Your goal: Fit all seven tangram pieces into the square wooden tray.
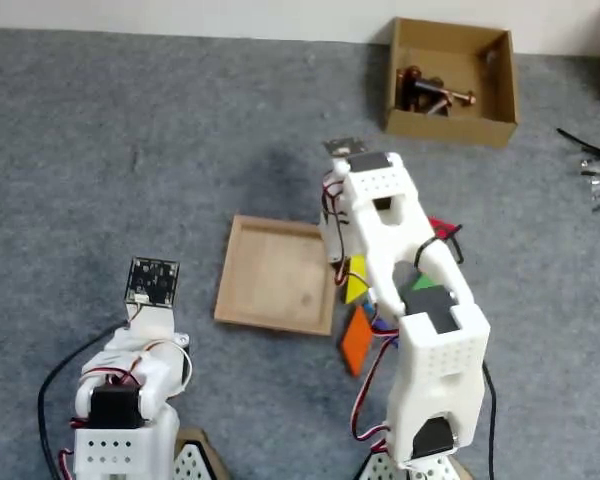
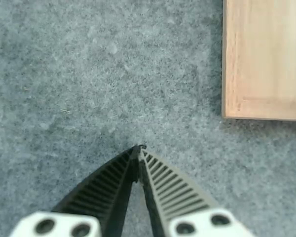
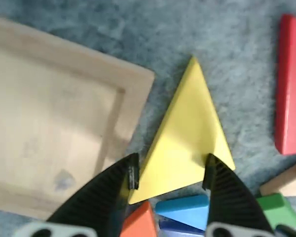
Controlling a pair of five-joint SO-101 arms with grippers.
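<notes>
I see one wooden tray [image 1: 275, 275] and two arms. The tray has nothing in it. It lies flat on the grey carpet [image 1: 130, 150], between the arms.

The right wrist view shows the pieces best. I count one yellow triangle [image 3: 187, 133], one red piece [image 3: 291, 84], one orange piece [image 3: 140, 222], one green piece [image 3: 276, 210], one blue piece [image 3: 185, 207] and one plain wood piece [image 3: 286, 181]. A darker blue bit peeks out under the blue one, but I cannot tell if it is its own piece. All of them lie on the carpet just beside the tray, not in it.

The right gripper [image 3: 170, 173] is spread wide. Its two fingers [image 3: 123, 182] stand on either side of the yellow triangle's wide end. I cannot tell if they touch it.

The left gripper [image 2: 139, 150] is pressed together with nothing in it. It points at bare carpet near one corner of the tray.

The high view shows one cardboard box [image 1: 445, 128] far back with metal things inside. From up there the right arm hides most of the pieces.
</notes>
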